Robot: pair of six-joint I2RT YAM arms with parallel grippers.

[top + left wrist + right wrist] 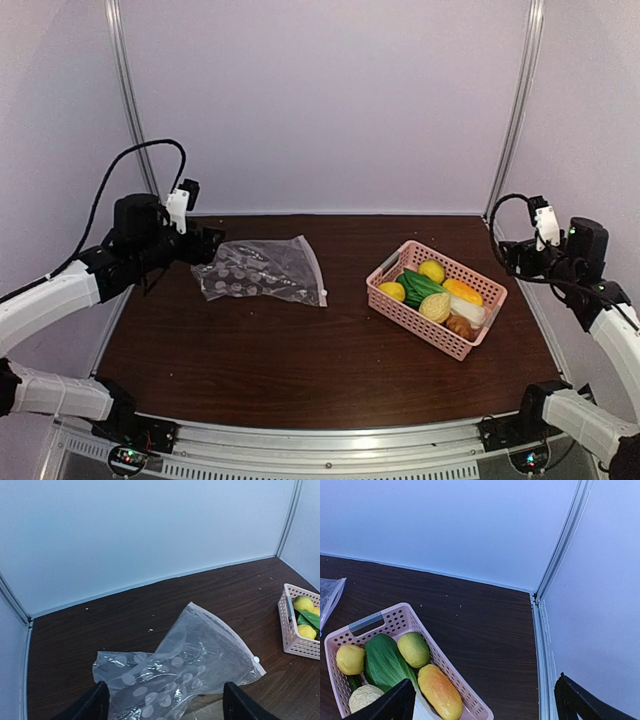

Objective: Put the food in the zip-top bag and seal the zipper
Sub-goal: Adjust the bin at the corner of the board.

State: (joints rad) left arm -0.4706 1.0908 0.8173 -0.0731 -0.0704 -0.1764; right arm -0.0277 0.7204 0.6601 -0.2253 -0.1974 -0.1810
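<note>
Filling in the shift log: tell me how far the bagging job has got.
Done: nothing yet. The food all lies in the pink basket; the zip-top bag lies empty on the table. In hand: nothing; the left gripper stands open at the bag's edge, the right gripper open near the basket. Left: load every piece, then run the zipper shut.

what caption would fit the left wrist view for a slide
Open left tool above the dotted zip-top bag on the dark table, pink basket of toy food at the right edge.
</note>
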